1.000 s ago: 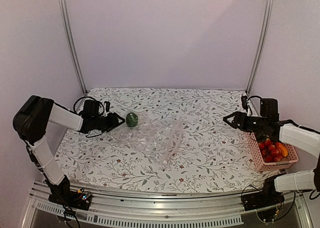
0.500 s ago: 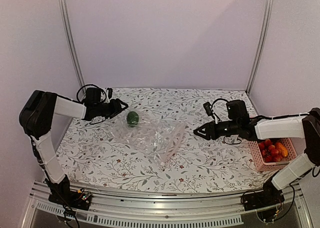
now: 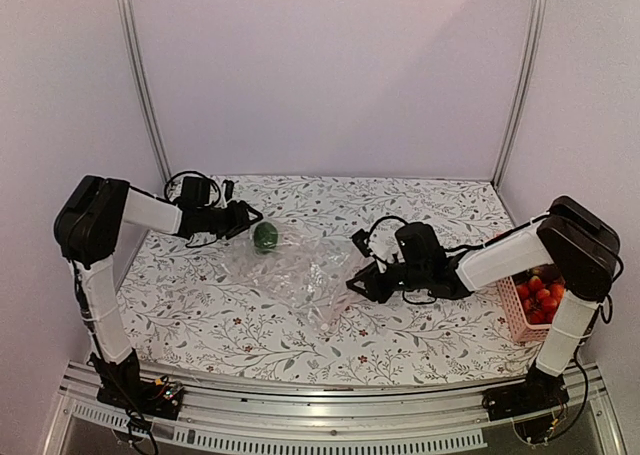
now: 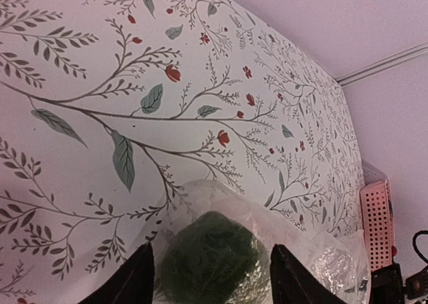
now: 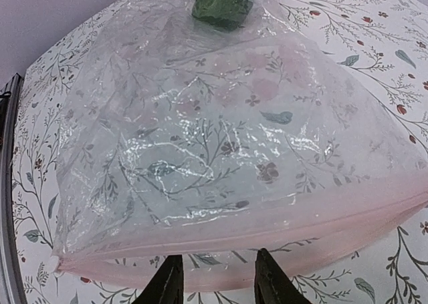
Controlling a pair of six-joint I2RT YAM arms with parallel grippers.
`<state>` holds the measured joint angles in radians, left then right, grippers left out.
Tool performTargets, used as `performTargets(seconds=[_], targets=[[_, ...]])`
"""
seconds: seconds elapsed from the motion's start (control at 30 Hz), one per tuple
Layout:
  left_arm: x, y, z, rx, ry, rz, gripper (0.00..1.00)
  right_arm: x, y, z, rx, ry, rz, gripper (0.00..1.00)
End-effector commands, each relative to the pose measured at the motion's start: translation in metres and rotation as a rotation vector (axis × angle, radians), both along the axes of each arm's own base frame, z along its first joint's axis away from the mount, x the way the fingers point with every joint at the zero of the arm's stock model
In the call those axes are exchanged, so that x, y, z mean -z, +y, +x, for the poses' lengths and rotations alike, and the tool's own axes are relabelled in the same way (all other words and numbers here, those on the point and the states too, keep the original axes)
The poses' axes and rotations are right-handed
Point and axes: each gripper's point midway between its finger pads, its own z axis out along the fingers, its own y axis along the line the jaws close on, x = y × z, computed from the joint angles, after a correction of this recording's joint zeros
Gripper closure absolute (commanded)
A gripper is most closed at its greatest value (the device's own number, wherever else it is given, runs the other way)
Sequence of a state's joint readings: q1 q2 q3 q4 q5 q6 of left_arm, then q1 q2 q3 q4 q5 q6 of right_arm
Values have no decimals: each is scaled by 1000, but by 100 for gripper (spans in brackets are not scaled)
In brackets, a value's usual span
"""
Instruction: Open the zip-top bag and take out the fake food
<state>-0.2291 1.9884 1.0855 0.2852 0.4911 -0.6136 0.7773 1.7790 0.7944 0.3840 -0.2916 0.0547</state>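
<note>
Bench and fixtures.
A floral-patterned bench [image 3: 430, 210] is carrying a pink mesh basket [image 3: 513, 320] at its right edge; two metal uprights [image 3: 141, 85] are standing at the back corners.

Clear zip-top bag [image 5: 221, 137] w/ pink edge, dk green fake food [image 5: 223, 3], white cloth [image 3: 420, 210] (leafy, red buds)

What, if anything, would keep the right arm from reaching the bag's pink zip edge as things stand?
Likely yes, it can reach; nothing shows in the way. The right gripper is open, its fingers right before the pink zip edge of the zip-top bag.
</note>
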Motion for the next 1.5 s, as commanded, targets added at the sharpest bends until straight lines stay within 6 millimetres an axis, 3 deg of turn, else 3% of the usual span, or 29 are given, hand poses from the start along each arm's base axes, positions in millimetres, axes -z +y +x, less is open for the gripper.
performTargets(seconds=[0.0,0.1,0.2,0.37,0.47,0.83,1.2,1.47], targets=[[15,-8,-3,50,29,28,41,-1,13,17,30,-103,2,65],[23,-15,-4,72,41,49,41,1,20,20,26,-123,8,63],[29,-20,-6,88,52,53,48,6,28,24,18,-124,10,60],[36,-31,-16,116,69,65,86,11,39,26,1,-127,25,44],[40,-40,-27,140,81,93,99,15,43,26,-4,-125,30,38],[61,-67,-78,207,153,119,100,29,62,22,-38,-193,11,34],[62,-94,-92,214,162,132,100,9,99,7,-115,-253,63,23],[27,-107,-94,203,99,90,100,4,117,9,-122,-258,88,3]])
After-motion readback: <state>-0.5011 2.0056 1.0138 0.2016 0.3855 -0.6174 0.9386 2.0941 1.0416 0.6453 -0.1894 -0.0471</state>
